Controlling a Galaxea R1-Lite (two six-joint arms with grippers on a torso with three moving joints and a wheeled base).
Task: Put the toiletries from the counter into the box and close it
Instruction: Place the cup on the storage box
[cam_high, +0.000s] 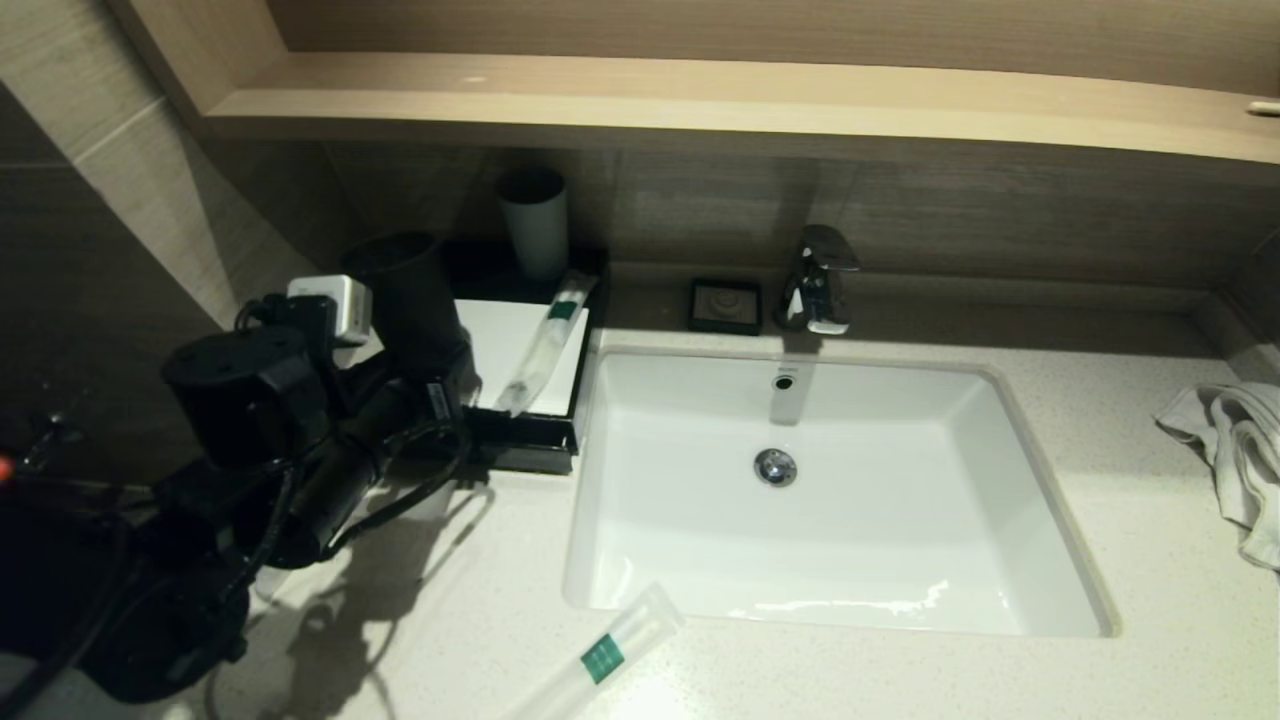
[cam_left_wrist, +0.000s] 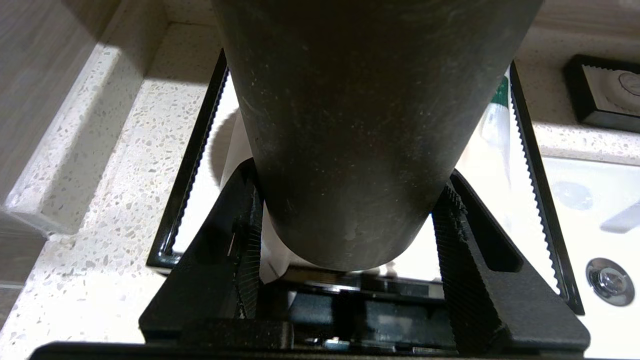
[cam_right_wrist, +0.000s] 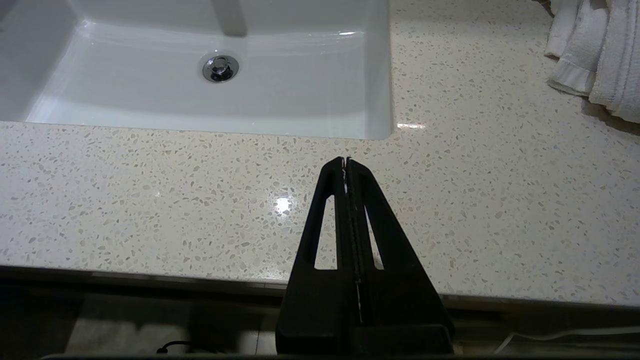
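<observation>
My left gripper (cam_high: 425, 345) is shut on a dark cup (cam_high: 408, 285) and holds it upright above the left part of the black box (cam_high: 525, 445), which has a white inside. In the left wrist view the cup (cam_left_wrist: 350, 125) fills the space between the ridged fingers (cam_left_wrist: 448, 225), with the box's rim (cam_left_wrist: 526, 150) below. A clear wrapped toothbrush packet with a green label (cam_high: 540, 345) lies slanted in the box. A second such packet (cam_high: 608, 652) lies on the counter in front of the sink. My right gripper (cam_right_wrist: 345, 161) is shut and empty, raised over the counter's front edge.
A pale cup (cam_high: 535, 225) stands on the back part of the box. A black soap dish (cam_high: 725, 305) and a chrome faucet (cam_high: 820, 280) sit behind the white sink (cam_high: 830, 560). A crumpled white towel (cam_high: 1235, 450) lies at the far right. A wooden shelf overhangs the back wall.
</observation>
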